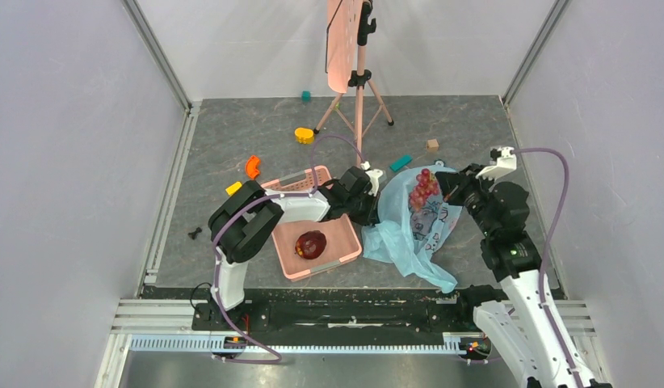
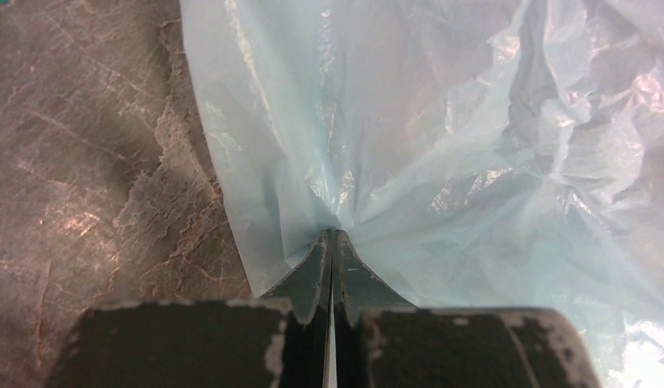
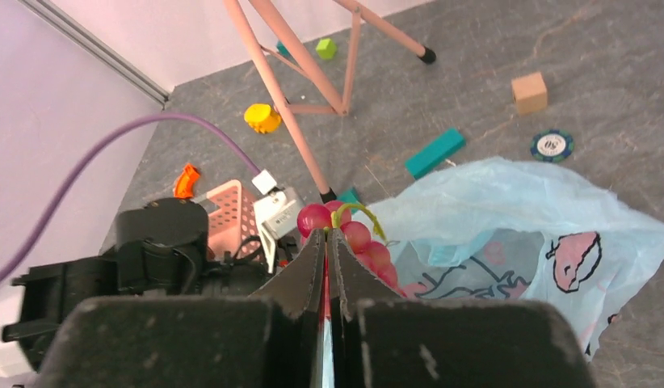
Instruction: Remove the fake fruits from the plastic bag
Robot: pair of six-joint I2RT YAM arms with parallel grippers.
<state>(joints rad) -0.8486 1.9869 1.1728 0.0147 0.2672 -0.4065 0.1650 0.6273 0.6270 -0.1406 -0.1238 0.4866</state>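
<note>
The light-blue plastic bag (image 1: 409,234) lies crumpled right of centre, its white printed panel facing up. My left gripper (image 1: 372,212) is shut on the bag's left edge, and the film bunches at its tips in the left wrist view (image 2: 333,234). My right gripper (image 1: 450,192) is shut on the green stem of a bunch of red fake grapes (image 1: 422,189), held over the bag's top; the grapes (image 3: 361,236) hang just past its tips (image 3: 326,233). A glossy dark-red fake fruit (image 1: 311,244) lies in the pink basket (image 1: 321,267).
A pink tripod stand (image 1: 359,81) stands at the back centre. Loose toy blocks lie around: yellow (image 1: 304,135), orange (image 1: 252,166), teal (image 1: 401,162), a tan cube (image 1: 432,145). A poker chip (image 3: 552,145) lies beyond the bag.
</note>
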